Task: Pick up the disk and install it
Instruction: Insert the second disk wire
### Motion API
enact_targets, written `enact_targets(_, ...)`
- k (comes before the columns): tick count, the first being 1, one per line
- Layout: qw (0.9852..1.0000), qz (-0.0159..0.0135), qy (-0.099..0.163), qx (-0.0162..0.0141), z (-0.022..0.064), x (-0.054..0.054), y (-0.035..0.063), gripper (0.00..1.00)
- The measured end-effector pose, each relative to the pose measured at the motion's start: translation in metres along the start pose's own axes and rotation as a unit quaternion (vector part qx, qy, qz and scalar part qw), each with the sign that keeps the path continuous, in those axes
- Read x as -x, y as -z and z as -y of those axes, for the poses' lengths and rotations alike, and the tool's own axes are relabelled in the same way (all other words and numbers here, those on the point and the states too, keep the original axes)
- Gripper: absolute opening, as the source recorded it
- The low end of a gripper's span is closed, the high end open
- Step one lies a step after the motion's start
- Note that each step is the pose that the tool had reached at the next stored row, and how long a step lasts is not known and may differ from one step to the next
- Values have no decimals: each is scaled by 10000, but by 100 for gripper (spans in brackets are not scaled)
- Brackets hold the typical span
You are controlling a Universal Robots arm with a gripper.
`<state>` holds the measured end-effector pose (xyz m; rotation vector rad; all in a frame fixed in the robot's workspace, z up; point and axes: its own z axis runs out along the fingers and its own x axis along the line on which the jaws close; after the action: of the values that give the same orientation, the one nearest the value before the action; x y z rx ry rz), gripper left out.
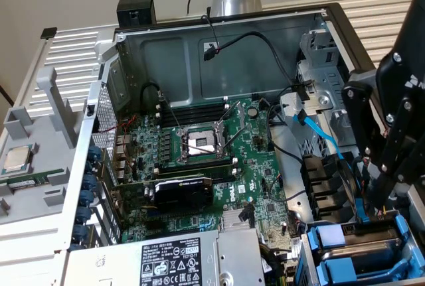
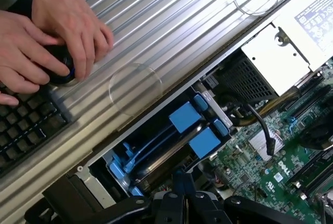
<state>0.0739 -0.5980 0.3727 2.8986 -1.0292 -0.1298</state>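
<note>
The closed end effector (image 1: 385, 196) hovers over the disk (image 1: 362, 249); probably heavy, rigid, shock-sensitive, best held by its blue carrier frame (image 2: 184, 116)

The word DELL stands in white on the green motherboard circuit board (image 1: 255, 186), and black warning triangles and small certification marks, their fine print unreadable, cover the white label on the grey metal power-supply box (image 1: 174, 261).
</note>
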Motion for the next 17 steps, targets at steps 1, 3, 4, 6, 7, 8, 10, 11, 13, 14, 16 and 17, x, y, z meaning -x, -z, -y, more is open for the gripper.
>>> enact_targets(1,10000,-2,13,1,18,15,1,11)
enact_targets(3,10000,-6,62,4,44,35,2,11)
enact_targets(4,9999,-11,119,7,47,38,2,11)
enact_targets(6,9996,-24,279,16,47,38,1,11)
enact_targets(7,9993,-33,377,22,47,38,1,11)
enact_targets(8,9989,-41,463,27,47,38,1,11)
enact_targets(10,9979,-57,650,38,47,38,1,11)
enact_targets(11,9973,-65,737,43,47,38,1,11)
enact_targets(13,9958,-81,915,53,47,38,2,11)
enact_targets(14,9950,-88,998,58,47,38,2,11)
enact_targets(16,9937,-98,1116,65,48,38,2,11)
enact_targets(17,9930,-103,1171,67,48,37,2,11)
